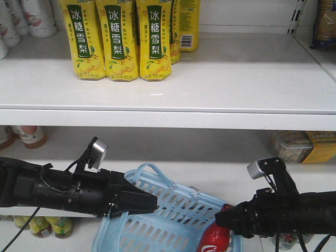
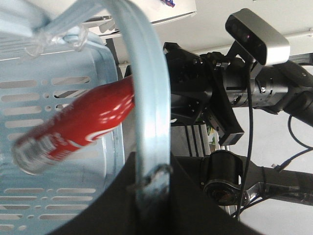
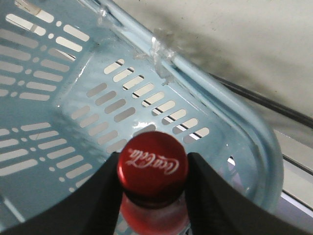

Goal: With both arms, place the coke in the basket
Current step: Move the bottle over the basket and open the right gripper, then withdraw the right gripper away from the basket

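Right gripper (image 3: 152, 169) clamps coke (image 3: 152, 167) — over basket (image 3: 266, 147).

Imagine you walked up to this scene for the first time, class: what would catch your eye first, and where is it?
The red coke stands out, clamped at its cap by the right gripper and hanging into the pale blue basket at the bottom of the front view. The left gripper grips the basket's rim from the other side. Above, bright yellow pear-drink bottles line the white shelf.

The coke (image 2: 73, 132) is motion-blurred in the left wrist view, its base cut off in front
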Robot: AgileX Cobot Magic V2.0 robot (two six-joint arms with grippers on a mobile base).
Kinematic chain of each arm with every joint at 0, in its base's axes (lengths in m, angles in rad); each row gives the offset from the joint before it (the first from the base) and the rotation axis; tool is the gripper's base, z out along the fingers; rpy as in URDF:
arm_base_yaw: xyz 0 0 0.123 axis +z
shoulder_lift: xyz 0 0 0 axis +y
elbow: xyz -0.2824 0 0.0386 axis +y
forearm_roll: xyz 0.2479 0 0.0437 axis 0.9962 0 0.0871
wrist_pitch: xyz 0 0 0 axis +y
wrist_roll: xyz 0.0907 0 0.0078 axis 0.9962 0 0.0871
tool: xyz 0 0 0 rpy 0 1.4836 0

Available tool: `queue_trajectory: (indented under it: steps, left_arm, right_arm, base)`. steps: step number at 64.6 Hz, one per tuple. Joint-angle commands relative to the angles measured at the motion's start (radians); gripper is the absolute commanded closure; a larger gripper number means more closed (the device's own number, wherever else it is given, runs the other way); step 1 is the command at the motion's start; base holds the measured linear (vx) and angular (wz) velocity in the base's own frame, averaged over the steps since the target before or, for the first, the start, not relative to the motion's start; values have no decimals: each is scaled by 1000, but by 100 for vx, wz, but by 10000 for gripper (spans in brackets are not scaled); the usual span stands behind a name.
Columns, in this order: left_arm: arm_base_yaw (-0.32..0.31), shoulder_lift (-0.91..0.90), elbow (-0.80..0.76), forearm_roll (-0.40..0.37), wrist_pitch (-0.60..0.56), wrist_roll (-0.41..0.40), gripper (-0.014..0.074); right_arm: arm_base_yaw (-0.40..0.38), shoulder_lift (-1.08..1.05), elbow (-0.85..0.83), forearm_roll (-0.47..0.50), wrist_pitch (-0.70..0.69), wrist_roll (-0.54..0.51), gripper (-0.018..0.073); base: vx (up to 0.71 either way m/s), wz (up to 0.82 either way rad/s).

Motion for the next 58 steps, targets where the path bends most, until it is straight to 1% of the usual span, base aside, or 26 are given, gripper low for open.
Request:
queue_trajectory:
  steps: [1,18,29,39,49,55,58]
  left_arm:
    - [-4,-44,-20,-75,55,19,602]
    - [-4,-44,-20,-75,55,19,602]
    - [-4,-44,-20,-75,55,19,602]
    - [-4,-44,-20,-75,55,19,602]
    - [-4,-44,-20,-75,55,19,602]
    - [-4,-44,-20,-75,55,19,602]
    - [-4,-44,-20,-75,55,19,602]
  right_arm:
    - [-1,-24,-28,48,58,-2,232]
    - [-2,-33,-28,47,114,2,230]
    - [-2,-91,-28,38,162,3,230]
    - [-2,-192,-30,-7,151,64,230]
    - [-3,-320,-42,-95,82,175,230]
    - [-3,-393,-62,-215,30,267,230]
    - [-3,-429,-77,-299,14,329,230]
  base:
    - [0,0]
    - [0,0]
    - [0,0]
    - [0,0]
    - [0,0]
    - [0,0]
    - [0,0]
